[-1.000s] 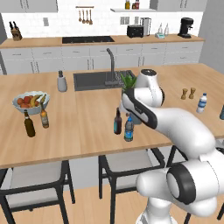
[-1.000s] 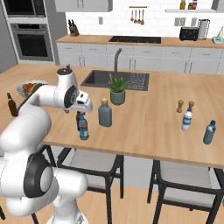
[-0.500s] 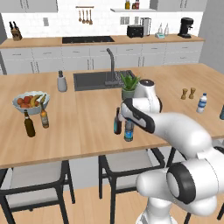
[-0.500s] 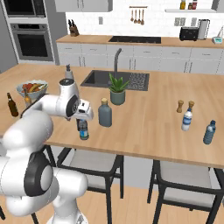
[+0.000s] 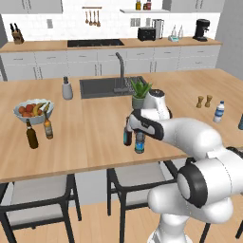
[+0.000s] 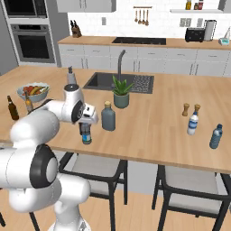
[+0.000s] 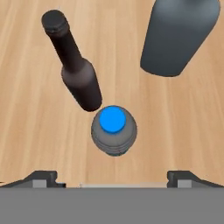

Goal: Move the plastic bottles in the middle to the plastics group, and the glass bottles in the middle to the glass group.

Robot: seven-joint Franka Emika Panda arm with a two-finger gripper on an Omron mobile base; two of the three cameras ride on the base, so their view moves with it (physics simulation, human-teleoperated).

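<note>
The small blue-capped plastic bottle (image 7: pixel 113 130) stands near the island's front edge, straight under my open gripper (image 7: pixel 113 177), whose jaws stand apart just above its cap. The same bottle (image 5: pixel 139 143) (image 6: pixel 85 135) sits below the gripper (image 5: pixel 137 130) (image 6: pixel 85 122). A slim dark-brown beer bottle (image 7: pixel 77 66) (image 5: pixel 127 136) stands right beside it, and the grey-blue flask (image 7: pixel 177 35) (image 6: pixel 108 117) a little further off. The plastics group, a white-capped bottle (image 6: pixel 193 123) and a darker blue bottle (image 6: pixel 216 136), is at the right. The glass group, a dark bottle (image 5: pixel 32 134) and an amber bottle (image 5: pixel 48 128), is at the left.
A fruit bowl (image 5: pixel 33 110) sits behind the glass group. A grey soap dispenser (image 5: pixel 67 88), the sink (image 5: pixel 107 87) with its tap and a potted plant (image 5: pixel 140 95) lie further back. Wooden shakers (image 5: pixel 204 101) stand near the plastics group. Stools stand under the island's front edge.
The hand has come down over the middle bottles, closer to the blue-capped bottle. Its jaws have stayed open. No bottle has moved.
</note>
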